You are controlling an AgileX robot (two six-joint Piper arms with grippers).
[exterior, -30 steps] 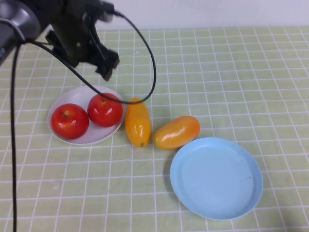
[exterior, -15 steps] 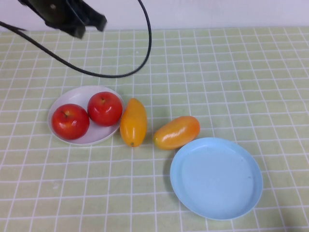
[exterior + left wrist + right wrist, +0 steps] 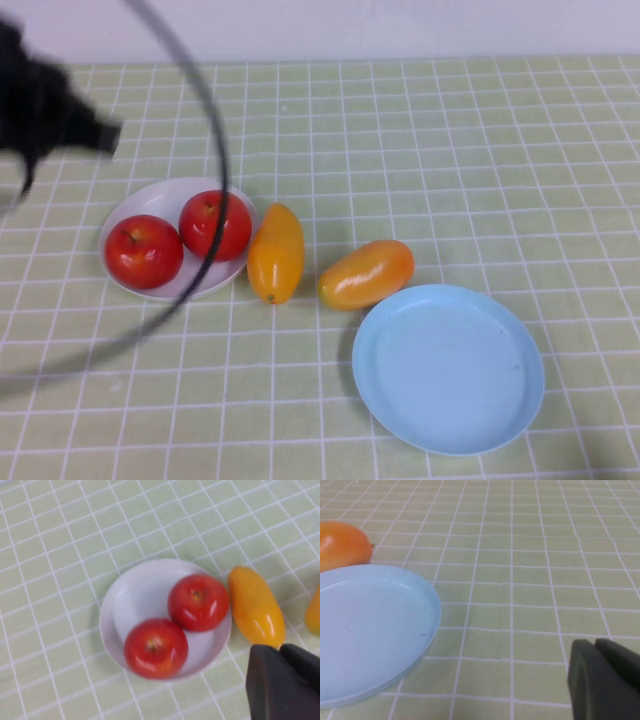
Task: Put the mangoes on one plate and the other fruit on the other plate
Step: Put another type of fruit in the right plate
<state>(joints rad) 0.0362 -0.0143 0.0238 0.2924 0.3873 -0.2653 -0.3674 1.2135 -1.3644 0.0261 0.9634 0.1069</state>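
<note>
On the green gridded surface (image 3: 450,150), the white plate (image 3: 150,200) sits at the robot's left and carries both apples: 1 apple (image 3: 144,251) on the plate's left part and the other apple (image 3: 215,225) beside it to the right, the 2 touching or nearly so. Just right of the plate lies 1 mango (image 3: 276,252), lengthwise toward the robot and right against the plate's rim. The second mango (image 3: 366,273) lies further right, apart from the first and tilted, close to the far-left edge of the blue plate (image 3: 448,367), which sits nearest the robot and holds nothing.

The left end effector (image 3: 285,682) is blurred at the far left edge of the high view, raised above the surface behind the white plate; its fingers are clenched together with nothing between them. A dark cable (image 3: 215,180) loops from it across the white plate in the high view.

The right end effector (image 3: 605,680) hangs low over bare surface beside the blue plate, fingers clenched and empty.
</note>
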